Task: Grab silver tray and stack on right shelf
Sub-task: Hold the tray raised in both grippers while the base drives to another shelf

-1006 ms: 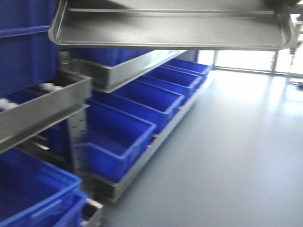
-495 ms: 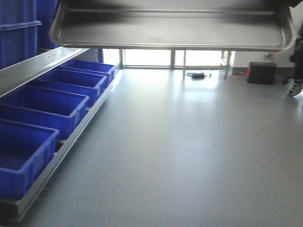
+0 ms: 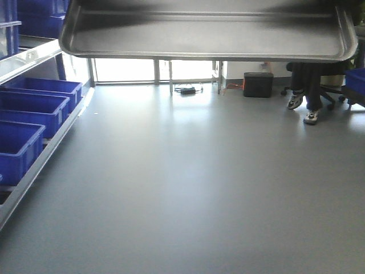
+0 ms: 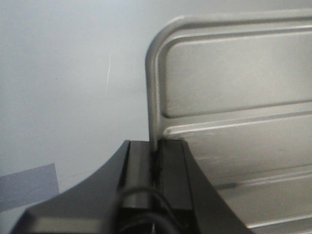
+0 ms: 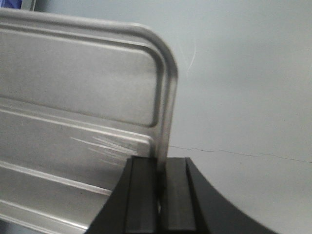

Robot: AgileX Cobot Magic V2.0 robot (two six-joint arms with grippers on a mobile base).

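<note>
Our left gripper (image 4: pixel 157 165) has its two black jaws pressed together on the rolled rim of the silver tray (image 4: pixel 234 122). It grips at the lower middle of the left wrist view, just below the tray's rounded corner. Our right gripper (image 5: pixel 161 170) pinches the opposite short edge in the same way, at the lower middle of its own view, with the rim standing between the jaws. Long raised ridges run across the tray's base in both wrist views.

In the front view we see the tray across the whole top of the frame. Its long rim is level, and its rounded corners reach the upper left and upper right.

Beneath it the grey floor (image 3: pixel 188 182) lies open across the middle and bottom of the frame. Along the left edge a steel rack (image 3: pixel 31 56) runs away from us, with blue crates (image 3: pixel 34 105) on its lowest level. Its upper rail shows just left of the tray's left corner. At the upper right are a seated person's legs (image 3: pixel 308 91) and a black box (image 3: pixel 258 84) beside them, and bright windows (image 3: pixel 131 69) lie behind.
</note>
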